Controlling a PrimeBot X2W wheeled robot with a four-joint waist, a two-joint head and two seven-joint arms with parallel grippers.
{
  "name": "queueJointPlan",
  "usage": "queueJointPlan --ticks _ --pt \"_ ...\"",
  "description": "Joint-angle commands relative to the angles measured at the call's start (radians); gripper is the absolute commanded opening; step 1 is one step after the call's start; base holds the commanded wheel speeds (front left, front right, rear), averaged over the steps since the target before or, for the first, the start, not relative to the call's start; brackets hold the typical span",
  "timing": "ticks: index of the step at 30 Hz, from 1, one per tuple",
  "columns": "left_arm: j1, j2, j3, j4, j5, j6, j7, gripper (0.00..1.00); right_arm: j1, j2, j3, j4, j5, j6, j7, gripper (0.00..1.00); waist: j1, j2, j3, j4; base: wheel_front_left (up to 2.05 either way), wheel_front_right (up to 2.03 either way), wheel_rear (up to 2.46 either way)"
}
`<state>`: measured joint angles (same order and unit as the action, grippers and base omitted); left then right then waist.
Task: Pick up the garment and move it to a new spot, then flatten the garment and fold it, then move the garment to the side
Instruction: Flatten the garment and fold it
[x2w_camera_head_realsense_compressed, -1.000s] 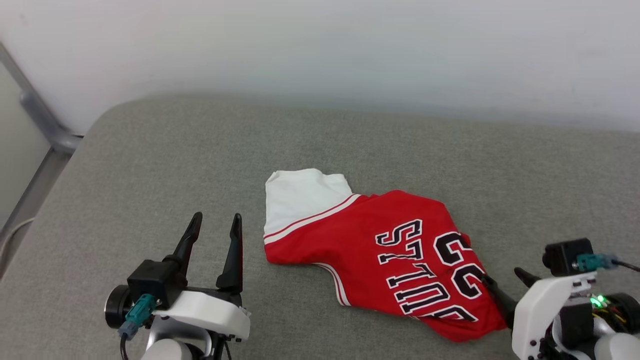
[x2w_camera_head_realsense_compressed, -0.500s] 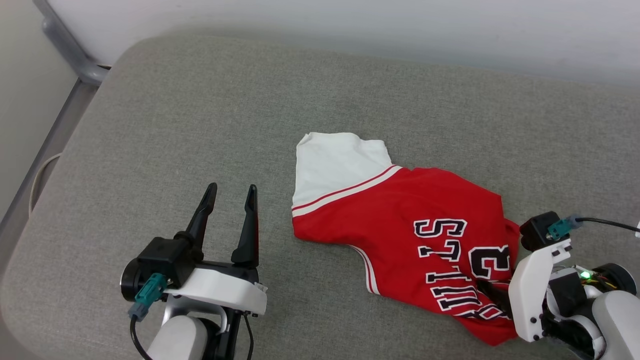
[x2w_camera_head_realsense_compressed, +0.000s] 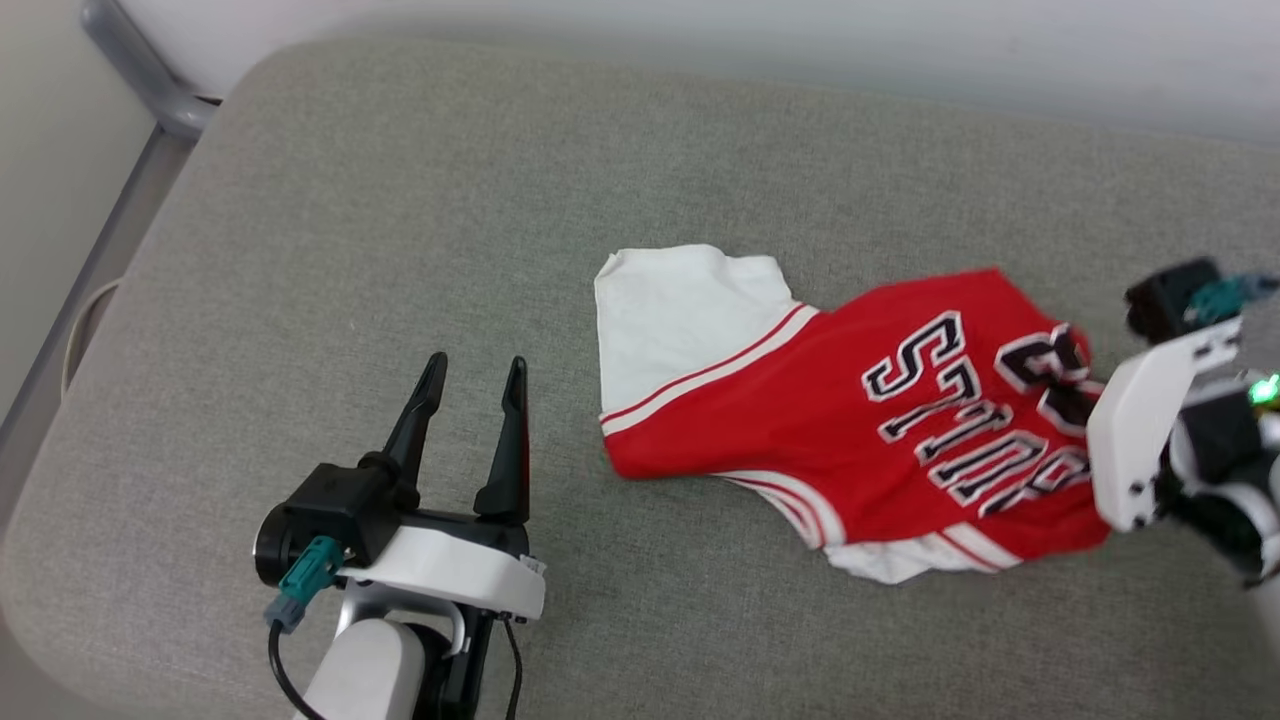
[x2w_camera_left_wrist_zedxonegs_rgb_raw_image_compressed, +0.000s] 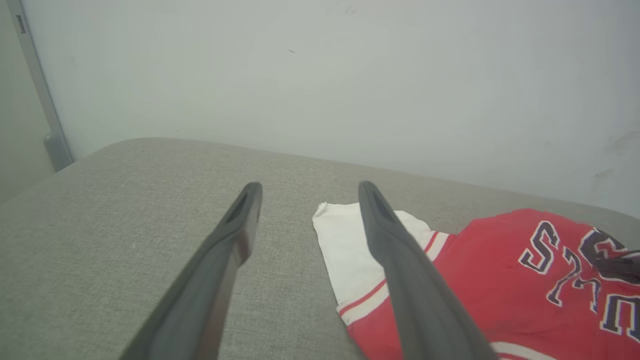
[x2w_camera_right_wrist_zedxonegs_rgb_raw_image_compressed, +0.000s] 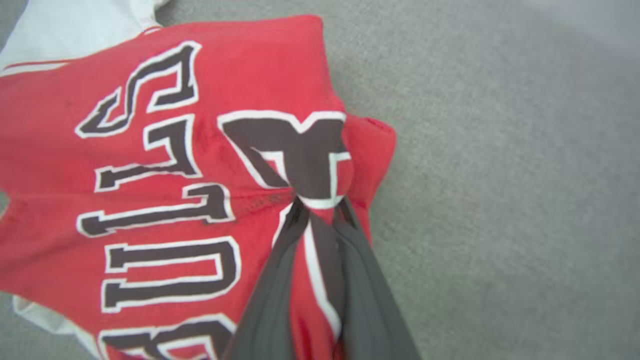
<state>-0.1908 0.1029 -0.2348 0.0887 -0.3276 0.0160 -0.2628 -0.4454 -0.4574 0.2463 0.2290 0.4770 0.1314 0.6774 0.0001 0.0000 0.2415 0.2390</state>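
Observation:
The garment (x2w_camera_head_realsense_compressed: 800, 410), a red jersey with a white sleeve (x2w_camera_head_realsense_compressed: 680, 310) and black white-outlined letters, lies on the grey cushion, its right end pulled aside. My right gripper (x2w_camera_right_wrist_zedxonegs_rgb_raw_image_compressed: 318, 207) is shut on a pinch of red cloth at the number, and the fabric bunches around its fingertips. In the head view its white wrist housing (x2w_camera_head_realsense_compressed: 1150, 440) covers the garment's right edge. My left gripper (x2w_camera_head_realsense_compressed: 473, 365) stands open over bare cushion just left of the white sleeve, with nothing between its fingers. The left wrist view shows the garment (x2w_camera_left_wrist_zedxonegs_rgb_raw_image_compressed: 500, 280) to the right of those fingers.
The grey cushion (x2w_camera_head_realsense_compressed: 400, 200) has a rounded left edge that drops to a metal frame bar (x2w_camera_head_realsense_compressed: 140, 70) and a pale cable (x2w_camera_head_realsense_compressed: 80, 330). A plain white wall (x2w_camera_left_wrist_zedxonegs_rgb_raw_image_compressed: 320, 75) runs along the cushion's far side.
My right gripper has closed and moved away with the cloth, shifting the garment's right end and exposing white fabric under its near edge. The head camera shifted. The left gripper has moved slightly.

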Motion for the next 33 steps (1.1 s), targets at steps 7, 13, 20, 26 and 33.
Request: queueJointPlan --ticks 7,13,20,26,33 --pt "-0.051 -0.031 0.01 -0.002 0.024 -0.039 -0.003 1.0 -0.204 -0.043 -0.058 0.046 -0.082 -0.002 -0.03 0.0 -0.0001 0.0 0.084 0.015 0.0 0.0 0.0" --pt "-0.072 -0.041 0.013 0.002 0.033 -0.053 -0.003 1.0 -0.287 -0.022 -0.074 0.136 -0.121 -0.002 -0.085 0.0 -0.0001 0.0 0.129 0.025 0.0 0.0 0.0" --pt "-0.087 -0.05 0.016 0.02 0.041 -0.062 -0.003 1.0 -0.258 0.037 -0.071 0.302 -0.126 -0.001 -0.198 0.09 -0.0001 0.0 0.136 0.02 0.0 0.0 0.0" --pt "-0.074 -0.052 0.025 0.04 0.054 -0.068 -0.003 1.0 -0.227 0.079 -0.095 0.379 -0.115 -0.001 -0.392 1.0 -0.0001 0.0 0.088 0.003 0.0 0.0 0.0" --pt "-0.03 -0.05 0.048 0.06 0.072 -0.068 -0.003 1.0 -0.137 0.124 -0.164 0.352 -0.21 -0.001 -0.693 1.0 -0.0001 0.0 -0.003 -0.033 0.0 0.0 0.0"
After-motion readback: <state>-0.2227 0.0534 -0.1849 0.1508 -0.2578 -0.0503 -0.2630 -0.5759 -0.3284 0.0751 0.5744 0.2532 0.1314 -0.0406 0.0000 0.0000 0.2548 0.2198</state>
